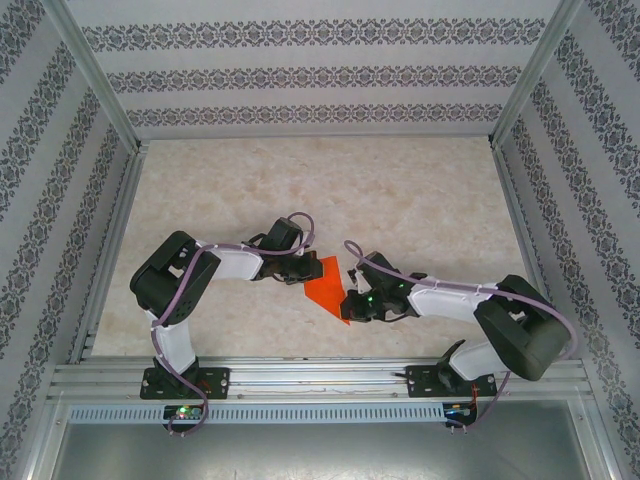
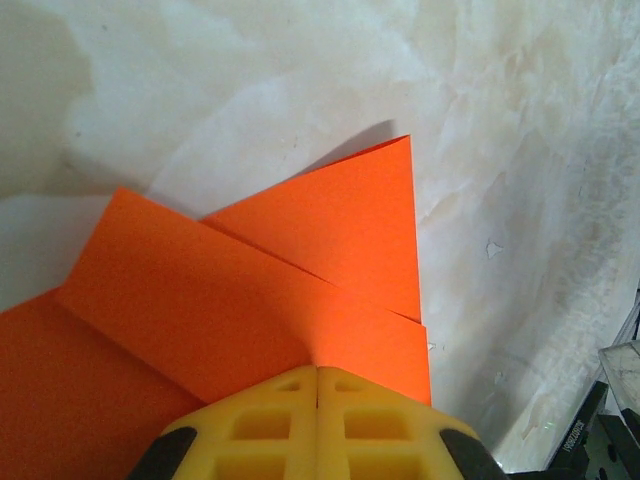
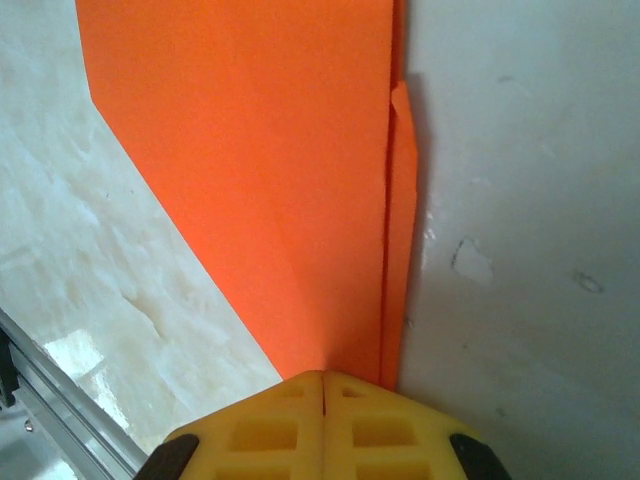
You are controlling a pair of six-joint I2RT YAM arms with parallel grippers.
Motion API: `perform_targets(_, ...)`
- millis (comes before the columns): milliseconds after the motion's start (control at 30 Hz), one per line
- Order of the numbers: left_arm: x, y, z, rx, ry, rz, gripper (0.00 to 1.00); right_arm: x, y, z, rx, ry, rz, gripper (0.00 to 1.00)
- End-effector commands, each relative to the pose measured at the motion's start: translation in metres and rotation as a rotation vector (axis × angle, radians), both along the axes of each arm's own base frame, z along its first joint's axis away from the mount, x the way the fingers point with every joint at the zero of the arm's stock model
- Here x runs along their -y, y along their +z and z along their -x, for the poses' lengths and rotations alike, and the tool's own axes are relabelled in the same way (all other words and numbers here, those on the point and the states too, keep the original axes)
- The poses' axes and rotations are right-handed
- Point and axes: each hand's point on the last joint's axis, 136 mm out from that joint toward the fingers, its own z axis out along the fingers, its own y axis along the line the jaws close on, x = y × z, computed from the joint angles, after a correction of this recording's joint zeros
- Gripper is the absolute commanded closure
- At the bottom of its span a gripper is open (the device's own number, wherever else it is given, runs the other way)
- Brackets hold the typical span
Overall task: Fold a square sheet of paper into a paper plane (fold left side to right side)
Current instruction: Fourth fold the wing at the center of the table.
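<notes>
Square sheet of paper [image 1: 327,288], bright orange-red and already creased into overlapping flaps, lies on the marbled bench [image 1: 410,200] between the two tools, with a pointed end toward the near side.

The left tool [image 1: 306,271] meets the sheet's left edge. In the left wrist view its yellow fingers are pressed fully together [image 2: 318,378], and the paper [image 2: 250,290] spreads out ahead of them, one flap lying over another.

The right tool [image 1: 350,300] meets the sheet's right edge. Its jaws are also fully closed [image 3: 323,380], and the paper [image 3: 260,150] narrows toward its tips, a thin folded strip running just right of them. Whether either tool pinches the paper or only presses on it cannot be told.

Nothing else lies on the bench near the tools. An aluminium rail [image 1: 320,372] runs behind them at the near edge, and patterned walls [image 1: 300,75] close in the far side.
</notes>
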Motion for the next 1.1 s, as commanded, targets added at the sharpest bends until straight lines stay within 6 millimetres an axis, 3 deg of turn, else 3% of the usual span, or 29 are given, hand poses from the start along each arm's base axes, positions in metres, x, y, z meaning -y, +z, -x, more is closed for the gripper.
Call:
perform_targets(0,-0.035,-0.040,0.011,-0.094,0.073,-0.152,1.00,0.033,-0.026,0.049,-0.181,0.015,0.139,1.00)
perform_targets(300,-0.034,-0.039,0.012,-0.094,0.071,-0.152,1.00,0.042,-0.019,0.061,-0.192,0.033,0.157,1.00)
perform_targets(500,-0.032,-0.038,0.011,-0.093,0.069,-0.141,1.00,0.036,0.008,0.051,-0.142,0.038,0.085,1.00)
perform_targets(600,-0.029,-0.035,0.010,-0.088,0.067,-0.121,1.00,0.028,0.032,0.034,-0.059,0.039,0.002,0.93)
perform_targets(767,-0.025,-0.033,0.009,-0.085,0.067,-0.096,1.00,0.020,0.063,-0.006,0.121,0.047,-0.093,0.64)
perform_targets(867,-0.023,-0.030,0.009,-0.082,0.063,-0.084,1.00,0.016,0.067,-0.029,0.166,0.051,-0.120,0.55)
perform_targets(967,-0.022,-0.028,0.010,-0.074,0.060,-0.081,1.00,0.012,0.063,-0.048,0.181,0.065,-0.127,0.54)
perform_targets(1067,-0.017,-0.016,0.007,-0.052,0.053,-0.050,0.94,0.009,0.058,-0.062,0.189,0.074,-0.120,0.53)
